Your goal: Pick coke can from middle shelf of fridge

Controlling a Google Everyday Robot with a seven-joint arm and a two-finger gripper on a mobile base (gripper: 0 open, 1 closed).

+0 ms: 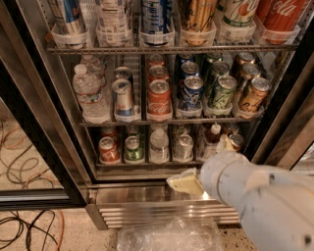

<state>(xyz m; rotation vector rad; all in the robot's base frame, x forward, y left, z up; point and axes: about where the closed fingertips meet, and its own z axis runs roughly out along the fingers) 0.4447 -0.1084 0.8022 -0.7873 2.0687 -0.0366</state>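
The coke can (159, 98), red with a silver top, stands at the front of its lane on the middle shelf (128, 122) of the fridge (147, 210), with more red cans behind it. My gripper (205, 163) is low and to the right of the can, in front of the bottom shelf and well short of the can. It is open and empty, with one yellowish finger (185, 184) to the lower left and the other (225, 143) above. The white arm (265, 206) fills the lower right corner.
A silver-blue can (122, 97) and a water bottle (91, 93) stand left of the coke can, a blue Pepsi can (192, 92) right of it. Tall cans fill the top rack, including a tall red one (284, 14). A clear plastic bag (167, 236) and cables (29, 228) lie on the floor.
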